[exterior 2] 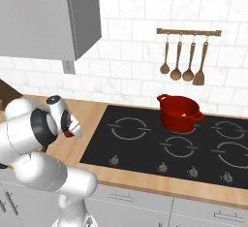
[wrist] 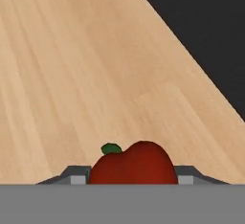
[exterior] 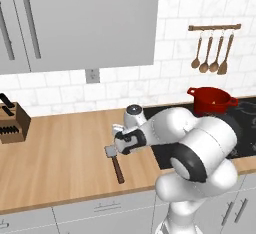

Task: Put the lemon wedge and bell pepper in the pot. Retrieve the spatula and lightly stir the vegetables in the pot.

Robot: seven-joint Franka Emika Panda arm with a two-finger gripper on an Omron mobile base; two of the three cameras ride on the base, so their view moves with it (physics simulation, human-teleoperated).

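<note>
Left base view: the tool (exterior: 116, 145) is low over the middle of the tabletop, beside the spatula (exterior: 115, 163), which a sideways pull could knock. Right base view: the pot (exterior 2: 179, 113) is well apart, so a slip means a drop. Hand view: the fingers (wrist: 76, 175) are closed against the pepper (wrist: 134, 164), a round, glossy thing to hold.

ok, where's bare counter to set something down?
Widest free patch: wooden counter between the knife block and the spatula. Bare wood also beside the bell pepper, toward the cooktop. Crowded by the gripper, directly above the spatula blade, and at the pot.
</note>
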